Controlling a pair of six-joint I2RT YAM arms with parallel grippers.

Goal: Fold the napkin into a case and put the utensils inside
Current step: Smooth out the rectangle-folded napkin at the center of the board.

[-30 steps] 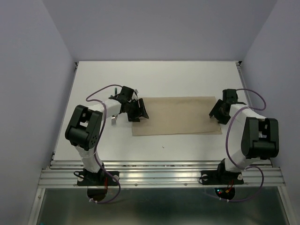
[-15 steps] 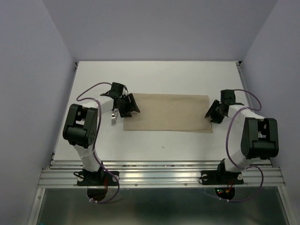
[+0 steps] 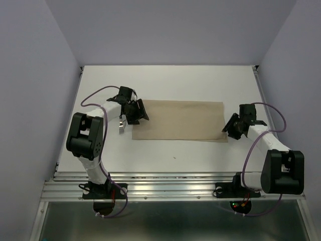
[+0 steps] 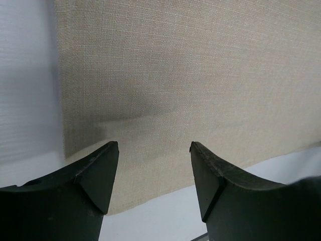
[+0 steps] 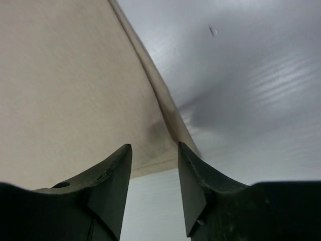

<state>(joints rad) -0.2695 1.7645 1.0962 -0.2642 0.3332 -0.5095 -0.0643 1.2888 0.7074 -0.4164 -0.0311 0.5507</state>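
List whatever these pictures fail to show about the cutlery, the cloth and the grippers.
Top view: the left arm hides the silver metal fork's handle and whatever else lies beneath.
Right wrist view: blur hides how many layers the folded beige-tan cloth napkin has at its edge.
Right wrist view: the angle hides whether the right gripper touches the cloth.

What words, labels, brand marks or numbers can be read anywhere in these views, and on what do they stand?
None can be read in any view.
The napkin is plain cloth and the table plain white.
The left gripper and the right gripper show bare dark fingers with no marking.
The fork is too small to show any stamp.
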